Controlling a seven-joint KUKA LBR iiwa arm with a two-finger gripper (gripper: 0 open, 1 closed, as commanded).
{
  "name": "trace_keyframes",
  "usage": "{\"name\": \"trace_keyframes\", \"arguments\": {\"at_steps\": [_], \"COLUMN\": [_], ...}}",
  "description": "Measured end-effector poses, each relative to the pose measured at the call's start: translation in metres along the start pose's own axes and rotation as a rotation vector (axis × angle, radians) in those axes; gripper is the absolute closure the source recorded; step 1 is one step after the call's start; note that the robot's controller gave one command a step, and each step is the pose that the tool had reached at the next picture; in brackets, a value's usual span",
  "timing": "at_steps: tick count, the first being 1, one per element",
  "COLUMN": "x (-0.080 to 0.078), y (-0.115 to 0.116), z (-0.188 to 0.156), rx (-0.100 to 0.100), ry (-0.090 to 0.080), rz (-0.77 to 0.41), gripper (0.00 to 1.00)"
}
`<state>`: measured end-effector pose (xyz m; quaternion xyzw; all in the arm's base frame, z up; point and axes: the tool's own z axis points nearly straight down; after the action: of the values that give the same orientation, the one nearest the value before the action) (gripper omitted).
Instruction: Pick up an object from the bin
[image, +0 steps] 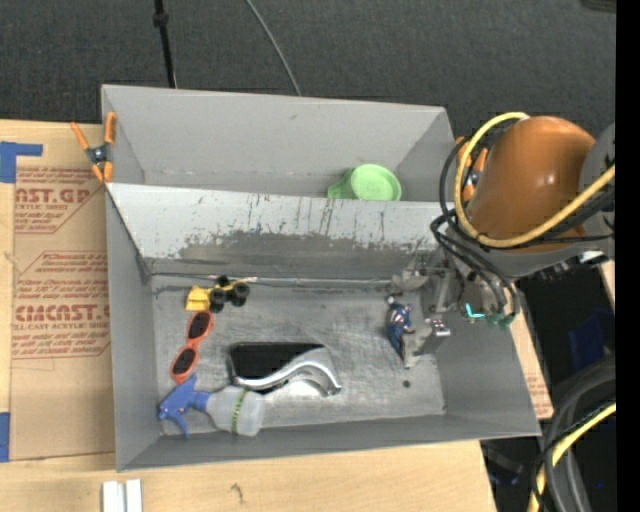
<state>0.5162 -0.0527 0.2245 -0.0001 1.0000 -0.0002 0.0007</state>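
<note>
Centre floor: bare bin (340, 300) bottom, open from above.
Left and front: yellow toy (200, 297), orange sunglasses (190, 350), black flat thing (265, 358) and spray bottle (220, 410), crowded together.
Right: small blue thing (400, 325) near the wall.

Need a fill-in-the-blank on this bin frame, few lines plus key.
1. The sunglasses are ____.
2. The spray bottle has a ____ nozzle.
3. The round thing against the far wall is ____.
4. The gripper hangs beside a small blue thing on the view's ____ side.

Missing words: orange; blue; green; right.
</note>
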Motion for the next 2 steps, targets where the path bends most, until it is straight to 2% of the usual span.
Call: {"name": "trace_keyframes", "arguments": {"at_steps": [1, 2], "x": [-0.017, -0.025], "y": [-0.04, -0.07], "z": [0.029, 0.057], "rx": [-0.001, 0.001], "ry": [-0.006, 0.001], "rz": [-0.065, -0.236], "gripper": [0.0, 0.0]}}
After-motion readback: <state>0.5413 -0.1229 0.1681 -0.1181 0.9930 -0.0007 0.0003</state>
